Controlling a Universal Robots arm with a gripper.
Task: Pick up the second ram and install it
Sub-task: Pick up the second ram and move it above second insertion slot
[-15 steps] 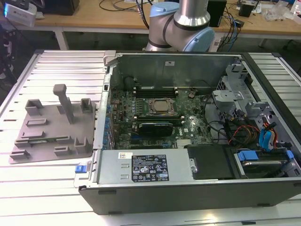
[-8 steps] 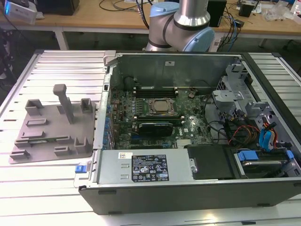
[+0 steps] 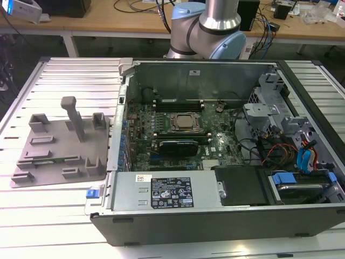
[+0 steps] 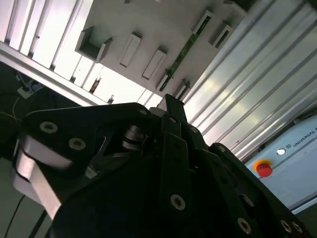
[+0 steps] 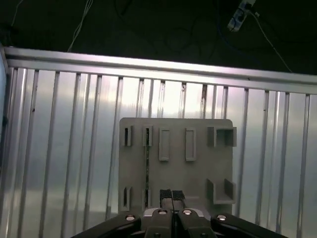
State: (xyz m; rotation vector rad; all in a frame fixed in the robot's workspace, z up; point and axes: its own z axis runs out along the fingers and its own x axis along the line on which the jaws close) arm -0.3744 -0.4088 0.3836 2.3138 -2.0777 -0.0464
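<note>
The second ram is a thin dark strip seen edge-on, standing in a pair of slotted blocks on the grey plastic plate. In the second wrist view it shows as a narrow green stick on the same plate. In the exterior view it lies along the plate's near side. My gripper hangs well above the plate, a little to one side of the ram, and touches nothing. Its two fingers are pressed together with nothing between them, and its black body shows in the second wrist view.
The plate lies on a ribbed metal table at the exterior view's left. An open computer case sits beside it, with a motherboard, a processor and cables inside. A red button sits past the table edge.
</note>
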